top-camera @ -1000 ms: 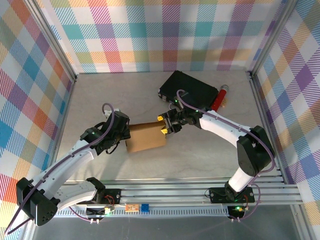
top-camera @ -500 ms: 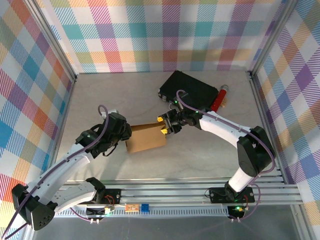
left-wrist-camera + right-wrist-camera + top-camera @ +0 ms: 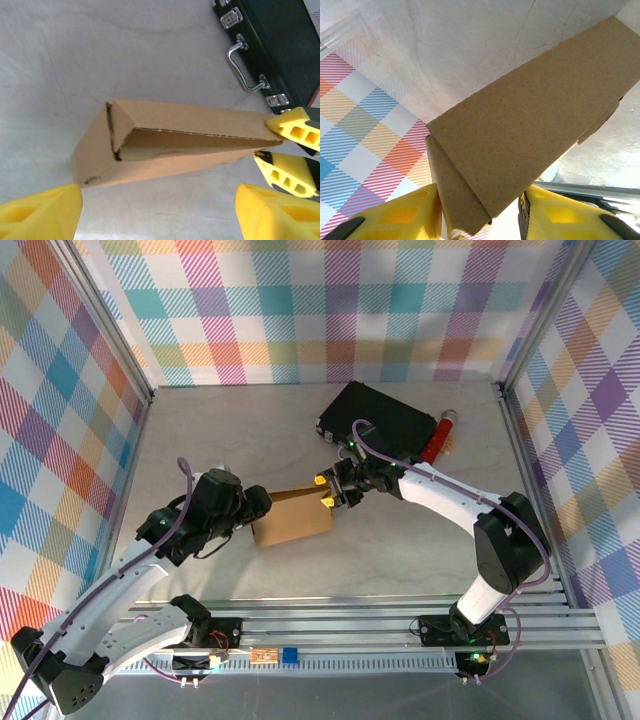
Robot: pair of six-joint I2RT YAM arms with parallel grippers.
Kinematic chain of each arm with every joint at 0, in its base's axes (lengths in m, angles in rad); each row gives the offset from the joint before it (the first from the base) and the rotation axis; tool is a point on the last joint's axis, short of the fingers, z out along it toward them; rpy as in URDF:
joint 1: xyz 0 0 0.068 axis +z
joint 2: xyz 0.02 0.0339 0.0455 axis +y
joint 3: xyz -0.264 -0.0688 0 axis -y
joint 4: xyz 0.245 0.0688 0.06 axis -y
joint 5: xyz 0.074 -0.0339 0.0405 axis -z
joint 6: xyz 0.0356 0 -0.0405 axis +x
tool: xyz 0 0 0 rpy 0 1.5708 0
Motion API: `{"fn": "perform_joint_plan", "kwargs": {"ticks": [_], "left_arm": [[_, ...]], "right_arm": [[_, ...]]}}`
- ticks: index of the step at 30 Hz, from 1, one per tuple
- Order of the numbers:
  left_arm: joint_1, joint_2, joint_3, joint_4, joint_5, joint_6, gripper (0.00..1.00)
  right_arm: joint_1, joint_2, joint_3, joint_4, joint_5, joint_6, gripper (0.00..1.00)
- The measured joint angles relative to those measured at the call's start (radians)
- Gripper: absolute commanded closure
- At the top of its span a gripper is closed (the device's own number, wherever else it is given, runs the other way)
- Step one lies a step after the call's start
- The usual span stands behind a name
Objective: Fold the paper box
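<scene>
The paper box [image 3: 292, 520] is held above mid-table between the arms, long axis left to right, lid ajar toward the left arm. The right claw [image 3: 325, 492] is pinched on its right end; the left claw [image 3: 252, 508] gapes wide and empty just off the left end. Step judged: closing the lid; next, the left claw must press it flat

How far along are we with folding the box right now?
Done: the paper box is already folded into a flat box shape held above the table. In hand: the right gripper pinches its right end, where the top panel stands slightly lifted along the long edge. The left gripper is open and off the box. Left: probably pressing that panel down and closing it.
</scene>
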Motion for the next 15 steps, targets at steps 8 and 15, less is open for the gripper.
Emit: {"fn": "perform_joint_plan", "kwargs": {"ticks": [8,15], "left_arm": [[0.215,0.016,-0.003,0.011,0.195,-0.262,0.2],[0.275,0.001,-0.108,0.175,0.334,-0.5,0.22]], "right_arm": [[0.003,0.0,0.0,0.0,0.001,-0.003,0.61],[0.003,-0.004,-0.006,0.004,0.0,-0.007,0.62]]}}
